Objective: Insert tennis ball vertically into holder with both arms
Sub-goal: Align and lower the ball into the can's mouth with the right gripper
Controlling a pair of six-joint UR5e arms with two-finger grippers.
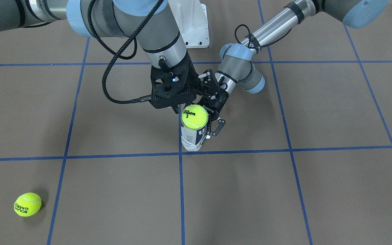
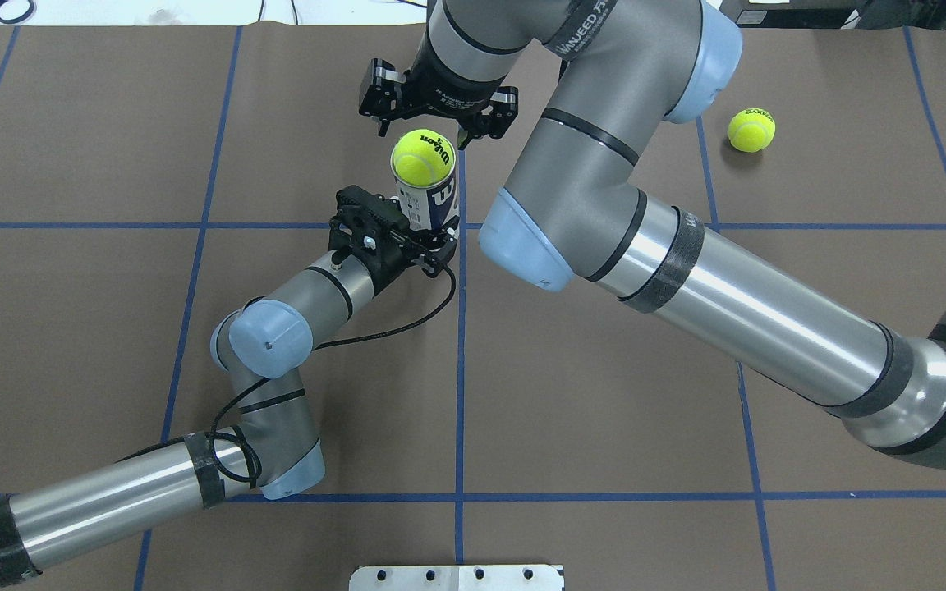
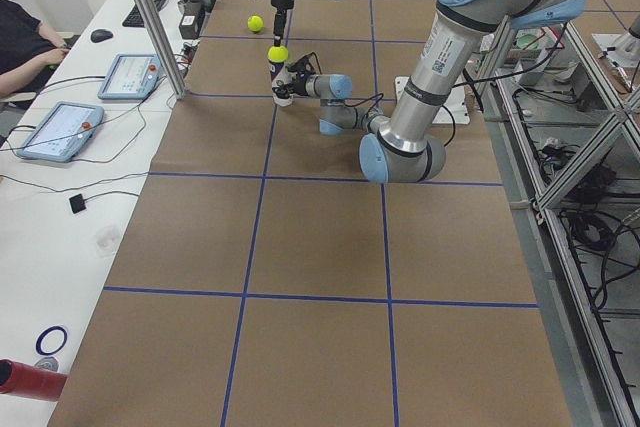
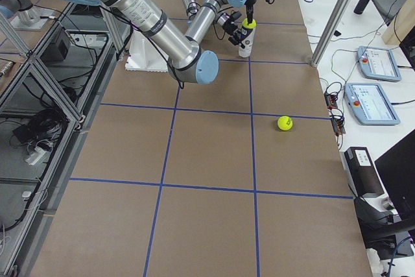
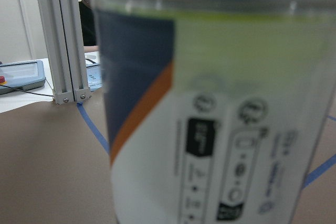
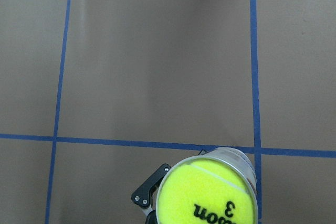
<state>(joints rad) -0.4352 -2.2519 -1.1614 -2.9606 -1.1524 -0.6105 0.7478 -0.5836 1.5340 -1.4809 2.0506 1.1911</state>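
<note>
The holder (image 1: pixel 192 139) stands upright on the brown table near the middle, a clear tube with a white and navy label (image 2: pixel 438 201). My left gripper (image 2: pixel 433 232) is shut on its lower body from the robot's side; its wrist view is filled by the label (image 5: pixel 210 129). A yellow Wilson tennis ball (image 1: pixel 194 116) sits in the tube's mouth (image 2: pixel 423 157), its upper half above the rim (image 6: pixel 207 195). My right gripper (image 2: pixel 424 131) hangs just above and beyond the ball, open, its fingers clear of it.
A second tennis ball (image 1: pixel 27 204) lies loose far to my right (image 2: pixel 750 130). The white pedestal base (image 1: pixel 196 23) sits at the robot's edge. Tablets (image 3: pixel 130 75), a metal post (image 3: pixel 150 17) and a seated person (image 3: pixel 20 42) line the far side.
</note>
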